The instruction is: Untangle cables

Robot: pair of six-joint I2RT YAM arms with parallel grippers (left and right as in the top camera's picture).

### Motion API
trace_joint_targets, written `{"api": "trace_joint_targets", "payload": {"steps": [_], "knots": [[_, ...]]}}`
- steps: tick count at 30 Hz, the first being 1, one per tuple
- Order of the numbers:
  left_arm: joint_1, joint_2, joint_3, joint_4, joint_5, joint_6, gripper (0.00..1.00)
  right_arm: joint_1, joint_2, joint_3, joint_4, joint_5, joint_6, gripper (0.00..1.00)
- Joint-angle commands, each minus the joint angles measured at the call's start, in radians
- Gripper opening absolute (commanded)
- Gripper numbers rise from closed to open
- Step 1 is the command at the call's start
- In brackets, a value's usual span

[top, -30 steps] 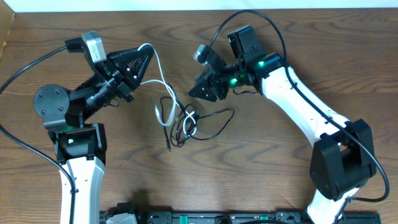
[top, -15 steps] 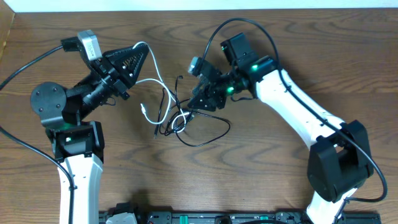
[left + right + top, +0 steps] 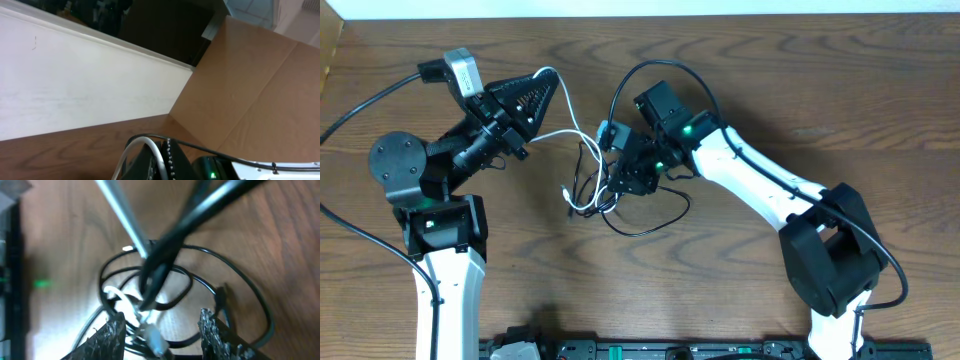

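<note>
A: Brown wood-grain counter, one arm coming in from each side. Where do the cables sit?

B: Near the middle, a little left of centre. The white cable and the black cable are knotted together in a small heap there. One wide black loop spills out of it toward the near edge.

A: Does the white one lie wholly in the heap?

B: No. One strand rises out of it and runs up and left to the left gripper, where it bends in a small arc at the fingertips. A white plug end lies at the left edge of the heap.

A: So that gripper has it?

B: Yes, its fingers are pressed together on the white cable and raised off the counter. Its wrist camera looks away from the counter, at a white wall and a brown panel. A curve of white cable shows beside the dark fingers at the bottom of that view.

A: And the other one?

B: The right gripper is down over the heap with its jaws partly apart. In its wrist view the two fingers stand either side of the tangle. Black loops and a white plug end lie on the wood between them.

A: Pinching anything?

B: Nothing I can see; the fingers stand clear of the strands
</note>
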Motion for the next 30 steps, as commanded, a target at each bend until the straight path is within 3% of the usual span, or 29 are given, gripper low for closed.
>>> {"api": "trace_joint_targets", "payload": {"steps": [1,13,21,24,30], "knots": [[0.006,-0.001,0.014,0.007,0.009,0.009,0.08,0.009,0.009,-0.005,0.010,0.097,0.020,0.41],[0.062,-0.001,0.014,0.000,0.010,-0.035,0.07,0.039,0.009,-0.043,0.079,0.109,0.094,0.40],[0.075,-0.001,0.014,-0.042,0.010,-0.036,0.08,0.060,0.009,-0.116,0.232,0.409,0.222,0.37],[0.075,-0.001,0.014,-0.053,0.010,-0.036,0.08,0.060,0.009,-0.158,0.307,0.460,0.253,0.33],[0.094,-0.001,0.014,-0.053,0.010,-0.036,0.07,0.059,0.009,-0.187,0.369,0.536,0.297,0.36]]}}
